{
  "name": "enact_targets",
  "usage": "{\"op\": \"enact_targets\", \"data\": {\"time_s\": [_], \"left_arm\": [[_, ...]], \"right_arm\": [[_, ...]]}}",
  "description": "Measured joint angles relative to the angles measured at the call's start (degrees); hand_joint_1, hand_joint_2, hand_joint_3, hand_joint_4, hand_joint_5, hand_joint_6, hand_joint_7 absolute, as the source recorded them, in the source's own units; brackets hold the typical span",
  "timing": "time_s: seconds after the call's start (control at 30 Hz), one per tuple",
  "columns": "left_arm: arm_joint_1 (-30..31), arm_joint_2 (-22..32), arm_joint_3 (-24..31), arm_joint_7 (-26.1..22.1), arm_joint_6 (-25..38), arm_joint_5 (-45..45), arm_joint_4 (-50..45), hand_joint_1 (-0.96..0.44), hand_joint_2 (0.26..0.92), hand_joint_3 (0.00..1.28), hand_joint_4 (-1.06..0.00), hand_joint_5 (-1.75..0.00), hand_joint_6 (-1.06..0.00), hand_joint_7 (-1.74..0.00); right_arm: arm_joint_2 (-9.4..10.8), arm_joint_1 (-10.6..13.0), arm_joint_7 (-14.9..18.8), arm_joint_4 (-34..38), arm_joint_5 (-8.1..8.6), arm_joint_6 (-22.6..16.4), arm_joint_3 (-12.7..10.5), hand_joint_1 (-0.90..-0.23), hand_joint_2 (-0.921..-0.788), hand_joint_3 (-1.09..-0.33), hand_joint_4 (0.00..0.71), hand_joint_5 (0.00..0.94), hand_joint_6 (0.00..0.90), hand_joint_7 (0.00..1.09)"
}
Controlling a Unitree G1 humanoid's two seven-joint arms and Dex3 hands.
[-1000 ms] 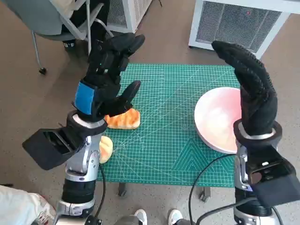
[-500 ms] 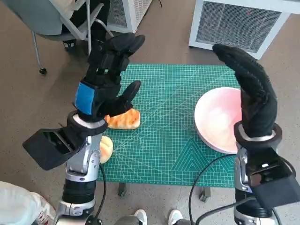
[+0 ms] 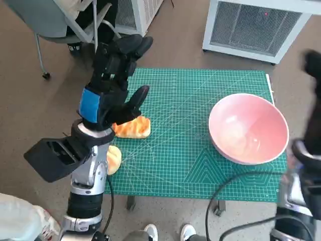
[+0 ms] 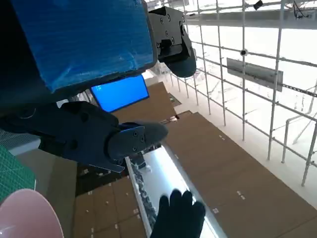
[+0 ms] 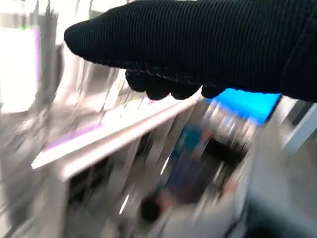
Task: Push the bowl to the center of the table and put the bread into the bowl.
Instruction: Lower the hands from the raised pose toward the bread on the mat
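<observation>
Bowl, pink, round, glossy (image 3: pixel 248 128), sits empty on green gridded cutting mat (image 3: pixel 185 150) covering tabletop, at its right side, rim near mat's right edge. Golden-brown ridged bread piece (image 3: pixel 131 127) lies on mat's left part, well apart from bowl, partly hidden under left robot hand. Second pale yellow bread piece (image 3: pixel 114 159) at mat's left edge, just beside left forearm. Left robot hand (image 3: pixel 113 83), black with blue tape on back, raised above left bread, fingers spread, holds nothing. Right robot hand (image 3: pixel 313 100), black knitted glove, blurred at picture's right edge beside bowl, not touching it; fingers extended in right wrist view (image 5: pixel 198 54), nothing in grasp. White vented unit (image 3: pixel 248 25) on floor beyond tabletop. Grey chair (image 3: pixel 55 22) at upper left.
</observation>
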Motion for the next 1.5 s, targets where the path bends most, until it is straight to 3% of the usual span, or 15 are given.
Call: {"op": "enact_targets", "data": {"time_s": [0.1,0.2,0.37,0.5,0.67,0.87,1.1,1.5], "left_arm": [[0.09,-0.02,0.01,0.09,0.00,-0.01,0.00,-0.40,0.858,0.54,0.00,-0.57,0.00,-0.89],[0.09,-0.06,0.02,0.12,-0.01,-0.01,0.00,-0.40,0.858,0.54,0.00,-0.57,0.00,-0.89],[0.09,-0.06,0.18,0.20,-0.02,-0.03,0.01,-0.40,0.858,0.54,0.00,-0.57,0.00,-0.88],[0.09,-0.05,0.36,0.36,-0.02,-0.02,0.01,-0.40,0.858,0.54,0.00,-0.56,0.00,-0.88],[0.09,-0.05,0.39,0.53,-0.02,0.00,0.01,-0.39,0.857,0.54,0.00,-0.57,0.00,-0.88],[0.09,0.00,0.42,0.55,-0.02,0.01,0.01,-0.39,0.856,0.54,0.00,-0.57,0.00,-0.89],[0.09,0.30,0.82,0.54,-0.01,0.01,0.01,-0.40,0.856,0.54,0.00,-0.57,0.00,-0.89],[0.23,1.00,1.54,0.35,0.16,-0.07,-0.26,-0.39,0.852,0.55,0.00,-0.58,0.00,-0.89]], "right_arm": [[-0.91,0.27,-2.71,4.75,-1.57,-1.60,-2.03,-0.527,-0.921,-0.757,0.314,0.003,0.007,0.62],[-2.41,0.32,-4.81,10.55,-1.73,-3.10,-3.67,-0.526,-0.921,-0.761,0.320,0.006,0.010,0.62],[-5.11,0.05,-6.78,20.86,-1.58,-4.99,-5.29,-0.501,-0.921,-0.776,0.340,0.006,0.062,0.53],[-6.47,-0.83,-7.05,29.67,-0.67,-5.31,-6.08,-0.498,-0.921,-0.783,0.321,0.001,0.092,0.48],[-6.93,-3.20,-6.41,40.24,2.27,-4.31,-6.74,-0.496,-0.921,-0.785,0.295,0.000,0.136,0.38],[-6.86,-5.74,-5.26,49.60,3.66,-1.32,-6.41,-0.506,-0.921,-0.760,0.302,0.001,0.158,0.29],[-5.93,-7.69,-4.22,54.22,5.07,2.59,-6.04,-0.488,-0.921,-0.751,0.268,0.001,0.162,0.27],[-1.55,-10.66,-2.81,57.09,5.71,10.39,-5.07,-0.469,-0.921,-0.766,0.325,0.026,0.178,0.30]]}}
